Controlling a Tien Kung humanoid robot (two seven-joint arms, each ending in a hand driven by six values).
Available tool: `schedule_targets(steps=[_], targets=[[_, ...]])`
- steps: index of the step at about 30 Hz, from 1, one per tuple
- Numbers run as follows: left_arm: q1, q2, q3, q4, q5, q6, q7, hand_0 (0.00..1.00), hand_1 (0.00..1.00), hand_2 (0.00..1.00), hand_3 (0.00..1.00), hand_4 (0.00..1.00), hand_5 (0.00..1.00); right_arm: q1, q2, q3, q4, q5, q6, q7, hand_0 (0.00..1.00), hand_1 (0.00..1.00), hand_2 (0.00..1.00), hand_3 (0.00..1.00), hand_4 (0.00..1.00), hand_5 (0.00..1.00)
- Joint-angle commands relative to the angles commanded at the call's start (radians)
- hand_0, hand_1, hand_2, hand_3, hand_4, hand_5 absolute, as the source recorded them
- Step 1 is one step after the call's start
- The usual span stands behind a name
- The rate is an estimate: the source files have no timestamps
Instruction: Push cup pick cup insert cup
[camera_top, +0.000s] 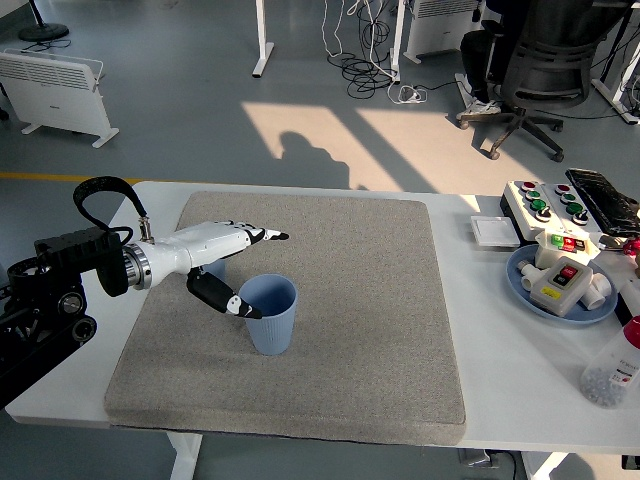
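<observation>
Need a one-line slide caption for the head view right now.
Left hand, fingers spread, reaches over the grey mat beside a blue cup, largely hiding the second cup.

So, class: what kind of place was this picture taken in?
Probably a robotics lab or workshop: a robot's left hand reaches over a mat-covered table, with a push-button control box and loose floor cables nearby.

Left hand (228, 262) outstretched, fingers spread open.

Blue cup (271, 314) showing matt ribbed plastic; grey mat (330, 330) looking rough, felt-like; left hand (222, 258) appearing glossy white plastic.
</observation>
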Motion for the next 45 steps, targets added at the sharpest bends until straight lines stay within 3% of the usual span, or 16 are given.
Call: schedule_targets(steps=[9,17,18,23,24,29,30,35,36,42,43,45], targets=[[-0.031,-0.041,0.058,0.031,-0.01,-0.034,0.007,0.945,0.951,0.998,0.998,0.97,0.393,-0.003,-0.001,-0.01,0.0,0.0,0.002,-0.001,0.688,0.606,0.642,0.556,0.095,0.412],[-0.067,-0.053,0.116,0.066,-0.001,-0.016,0.001,0.935,0.943,0.998,0.998,0.966,0.378,-0.001,-0.003,-0.014,0.0,-0.002,0.003,-0.002,0.689,0.607,0.642,0.556,0.095,0.411],[-0.072,-0.054,0.124,0.073,0.002,-0.013,0.001,0.851,0.89,0.946,0.969,0.937,0.329,0.0,-0.003,-0.014,0.0,-0.002,0.004,-0.002,0.689,0.607,0.642,0.556,0.095,0.413],[-0.093,-0.066,0.154,0.106,0.012,0.005,-0.011,0.851,0.89,0.946,0.969,0.937,0.329,0.004,-0.003,-0.014,0.0,-0.001,0.004,-0.001,0.689,0.607,0.642,0.556,0.095,0.413],[-0.094,-0.067,0.155,0.108,0.014,0.006,-0.012,0.694,0.809,0.868,0.874,0.815,0.167,0.004,-0.003,-0.014,0.0,-0.002,0.004,-0.001,0.691,0.607,0.642,0.556,0.095,0.413],[-0.097,-0.067,0.166,0.117,0.034,0.008,-0.016,0.694,0.809,0.868,0.874,0.815,0.167,0.006,-0.004,-0.01,0.0,-0.003,0.003,-0.001,0.691,0.607,0.642,0.556,0.095,0.413],[-0.097,-0.067,0.166,0.117,0.036,0.007,-0.016,0.586,0.739,0.804,0.751,0.8,0.165,0.006,-0.004,-0.009,0.0,-0.003,0.003,-0.001,0.69,0.604,0.641,0.556,0.094,0.408],[-0.089,-0.068,0.163,0.128,0.032,0.004,-0.023,0.586,0.739,0.804,0.751,0.8,0.165,0.007,-0.004,-0.004,0.0,-0.007,0.003,-0.001,0.69,0.604,0.641,0.556,0.094,0.408],[-0.089,-0.068,0.163,0.13,0.032,0.004,-0.024,0.549,0.72,0.774,0.669,0.77,0.145,0.007,-0.004,-0.004,0.0,-0.007,0.003,-0.001,0.69,0.604,0.64,0.556,0.095,0.409],[-0.085,-0.066,0.165,0.134,0.032,0.002,-0.025,0.549,0.72,0.774,0.669,0.77,0.145,0.006,-0.004,-0.002,0.0,-0.01,0.002,-0.002,0.69,0.604,0.64,0.556,0.095,0.409],[-0.085,-0.066,0.165,0.134,0.032,0.002,-0.025,0.493,0.68,0.742,0.557,0.725,0.115,0.006,-0.004,-0.002,0.0,-0.01,0.002,-0.002,0.69,0.602,0.64,0.556,0.095,0.41],[-0.085,-0.065,0.164,0.133,0.032,0.002,-0.025,0.493,0.68,0.742,0.557,0.725,0.115,0.007,-0.004,-0.002,0.0,-0.01,0.002,-0.001,0.69,0.602,0.64,0.556,0.095,0.41]])
